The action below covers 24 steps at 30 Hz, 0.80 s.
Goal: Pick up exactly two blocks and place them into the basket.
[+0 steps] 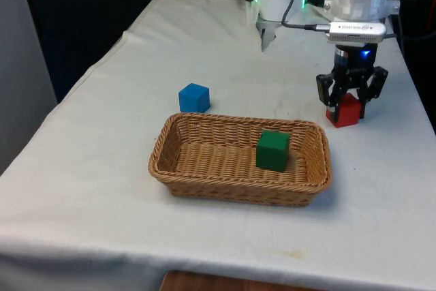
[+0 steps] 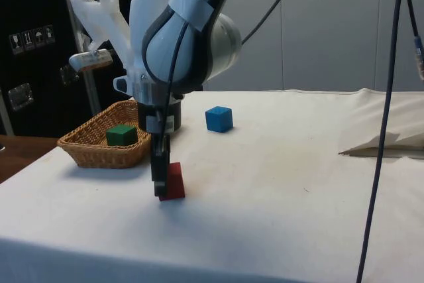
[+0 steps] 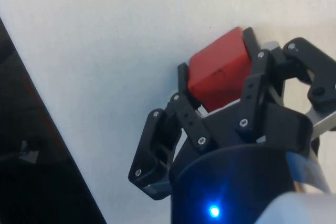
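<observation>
A red block (image 1: 347, 112) (image 2: 176, 178) (image 3: 216, 73) rests on the white cloth at the front view's right, just beyond the basket's far right corner. My gripper (image 1: 347, 105) (image 2: 161, 189) (image 3: 215, 60) stands straight down over it, its fingers pressed against two opposite sides, shut on it. The wicker basket (image 1: 231, 190) (image 2: 93, 154) lies near the table's front and holds a green block (image 1: 273, 150) (image 2: 121, 135). A blue block (image 1: 194, 97) (image 2: 218, 118) sits on the cloth just behind the basket's far left corner.
The table's edge runs close to the red block on the front view's right. A folded ridge of cloth (image 2: 384, 144) lies at the side view's right. Bare cloth separates the blue block from the gripper.
</observation>
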### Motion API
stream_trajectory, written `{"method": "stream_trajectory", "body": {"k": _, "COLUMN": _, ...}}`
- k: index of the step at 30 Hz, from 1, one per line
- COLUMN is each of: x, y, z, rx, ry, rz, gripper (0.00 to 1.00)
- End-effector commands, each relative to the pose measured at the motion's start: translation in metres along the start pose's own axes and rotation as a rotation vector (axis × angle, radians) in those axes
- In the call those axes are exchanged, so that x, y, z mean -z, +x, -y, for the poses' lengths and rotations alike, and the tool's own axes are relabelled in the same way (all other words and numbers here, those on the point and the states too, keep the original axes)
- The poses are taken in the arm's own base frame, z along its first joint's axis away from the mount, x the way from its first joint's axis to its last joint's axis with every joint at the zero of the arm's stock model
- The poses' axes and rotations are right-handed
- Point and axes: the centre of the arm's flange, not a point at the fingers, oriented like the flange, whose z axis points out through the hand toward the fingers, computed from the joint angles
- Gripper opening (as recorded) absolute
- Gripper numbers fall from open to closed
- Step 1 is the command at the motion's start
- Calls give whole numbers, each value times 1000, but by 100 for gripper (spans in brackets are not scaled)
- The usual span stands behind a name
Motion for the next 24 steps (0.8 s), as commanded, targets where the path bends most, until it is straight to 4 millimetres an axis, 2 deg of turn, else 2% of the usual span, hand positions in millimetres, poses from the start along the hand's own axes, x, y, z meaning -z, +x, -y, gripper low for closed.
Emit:
{"method": "stream_trajectory", "body": {"k": 1, "x": 0, "y": 0, "z": 0, "rx": 3, "ry": 0, "rz": -2, "gripper": 0}}
{"method": "stream_trajectory", "body": {"k": 9, "x": 0, "y": 0, "z": 0, "rx": 0, "ry": 0, "rz": 0, "gripper": 0}}
{"method": "stream_trajectory", "body": {"k": 17, "x": 27, "y": 6, "z": -3, "rx": 3, "ry": 11, "rz": -17, "gripper": 0}}
{"method": "stream_trajectory", "body": {"k": 18, "x": 21, "y": 7, "z": -2, "rx": 1, "ry": 16, "rz": -22, "gripper": 0}}
{"method": "stream_trajectory", "body": {"k": 24, "x": 49, "y": 11, "z": -5, "rx": 5, "ry": 25, "rz": -32, "gripper": 0}}
